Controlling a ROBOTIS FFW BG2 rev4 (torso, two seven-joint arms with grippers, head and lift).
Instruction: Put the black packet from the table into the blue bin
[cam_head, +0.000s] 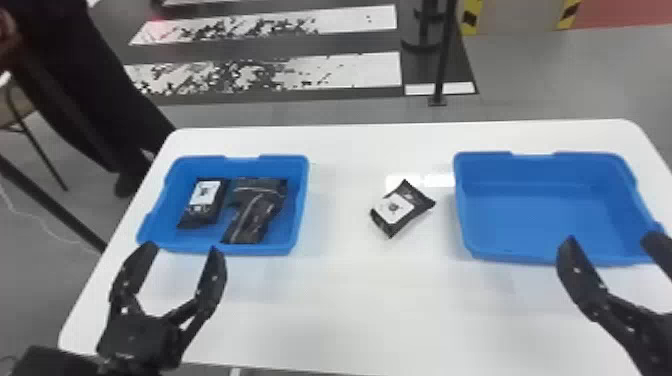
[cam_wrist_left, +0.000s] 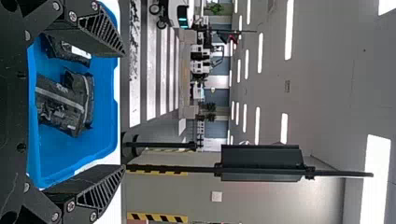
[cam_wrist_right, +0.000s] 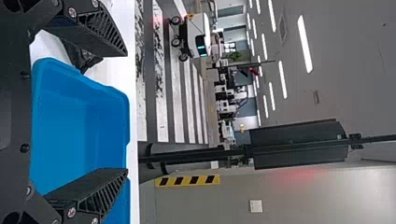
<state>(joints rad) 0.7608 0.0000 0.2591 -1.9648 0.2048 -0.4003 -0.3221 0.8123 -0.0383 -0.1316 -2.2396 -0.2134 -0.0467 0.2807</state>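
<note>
On table (cam_head: 345, 305) | black packet (cam_head: 402, 208) beyond and between left/right jaws | spread wide, empty

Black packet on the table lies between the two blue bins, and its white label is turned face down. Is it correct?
Not quite: the head view shows the white label facing up. The black packet does lie on the table, between the left blue bin and the right blue bin.

I see bright scene, ceiling strips (cam_wrist_left: 289, 30) glaring in both wrist views, white glare on table (cam_head: 350, 310), faint red glow across wall (cam_wrist_right: 289, 200).
</note>
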